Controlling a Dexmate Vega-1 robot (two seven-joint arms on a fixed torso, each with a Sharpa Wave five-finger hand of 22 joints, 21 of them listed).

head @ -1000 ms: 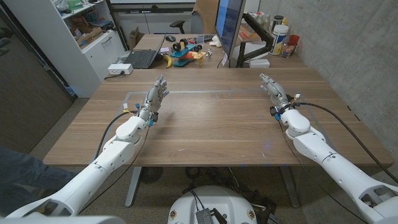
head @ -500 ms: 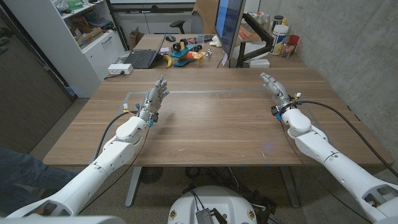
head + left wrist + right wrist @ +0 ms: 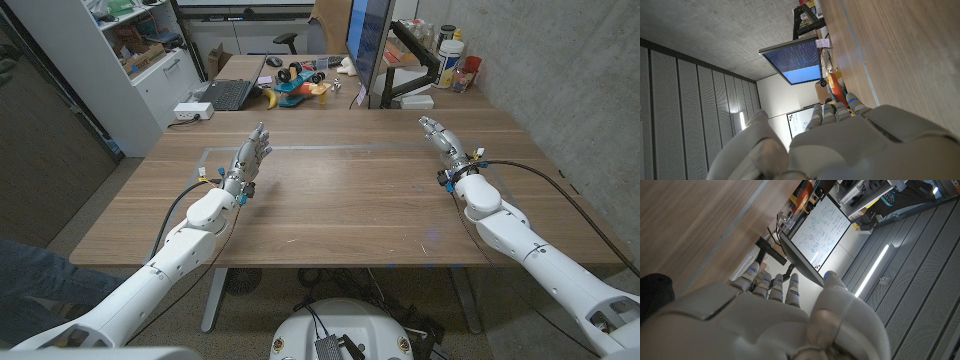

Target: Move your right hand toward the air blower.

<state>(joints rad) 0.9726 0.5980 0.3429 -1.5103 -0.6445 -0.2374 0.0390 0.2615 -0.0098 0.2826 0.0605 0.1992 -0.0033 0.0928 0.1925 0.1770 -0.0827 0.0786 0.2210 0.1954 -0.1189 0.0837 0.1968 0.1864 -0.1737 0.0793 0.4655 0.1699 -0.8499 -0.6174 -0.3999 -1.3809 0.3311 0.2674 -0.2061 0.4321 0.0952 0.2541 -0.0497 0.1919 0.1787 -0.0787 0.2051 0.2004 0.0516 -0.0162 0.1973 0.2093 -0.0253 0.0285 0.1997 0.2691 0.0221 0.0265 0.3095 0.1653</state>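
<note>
Wood: table point(image 3: 340, 190), brown plank top, pale taped line running parallel to the far edge
Walls: grey concrete beyond the right edge; dark slatted panel off the left edge
Far desk: second wooden desk butted beyond the far edge, carrying laptop point(image 3: 228, 94), monitor point(image 3: 366, 40) on a black arm, orange-and-blue toy point(image 3: 298, 85)
Shelf: white unit point(image 3: 140, 50) past the far left corner, boxes on it
Bottles: cluster point(image 3: 455, 50) past the far right corner, by the concrete wall
Blower: cannot pick out an air blower anywhere on the table or far desk; place, heading and long axis cannot be told
Right hand point(image 3: 440, 138): near the far right corner, released, fingers straight and together, tips aimed at the far edge, grasping nothing; held on edge, contact with the top unclear
Right wrist view: palm of right hand point(image 3: 770, 315), fingertips toward the monitor point(image 3: 805, 255) and a whiteboard point(image 3: 822, 225)
Left hand point(image 3: 251, 157): toward the far left part of the table, released, fingers slightly apart and reaching toward the far edge, grasping nothing
Left wrist view: palm of left hand point(image 3: 840, 145), monitor point(image 3: 792, 61) and toy point(image 3: 836, 86) beyond the fingertips
Cables: black leads looped at both wrists, right one point(image 3: 545, 180) trailing toward the right edge
</note>
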